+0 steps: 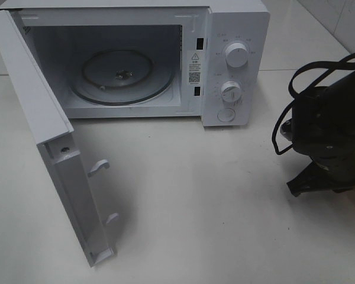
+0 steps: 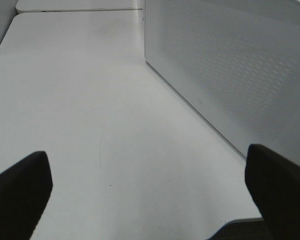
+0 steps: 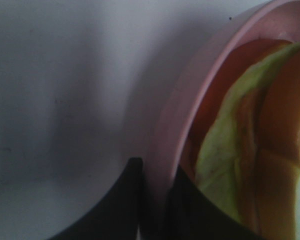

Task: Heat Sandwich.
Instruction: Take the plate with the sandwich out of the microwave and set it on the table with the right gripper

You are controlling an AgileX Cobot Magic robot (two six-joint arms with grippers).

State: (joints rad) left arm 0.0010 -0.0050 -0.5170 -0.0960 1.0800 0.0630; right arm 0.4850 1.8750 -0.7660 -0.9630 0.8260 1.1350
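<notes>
Where readable, microwave point(image 1: 136, 59) warning label point(image 1: 194, 57).

The microwave point(image 1: 234, 65) has a smooth white painted shell with a soft sheen, and its two knobs point(image 1: 236, 55) look like glossy white plastic. Inside, the round turntable point(image 1: 123, 76) is clear glass, catching some light. The open door point(image 1: 53, 148) shows a pale, matt plastic inner frame, while its outer face, in the left wrist view, is a fine perforated mesh point(image 2: 230, 65) behind a smooth panel. The surface point(image 1: 195, 207) is off-white, matt and smooth, with faint scuffs. The right tool point(image 3: 155, 205) is matt black plastic. The plate point(image 3: 180, 115) is pink and smooth with a dull gloss. The sandwich point(image 3: 250, 150) shows limp pale lettuce and soft, browned bread.
</notes>
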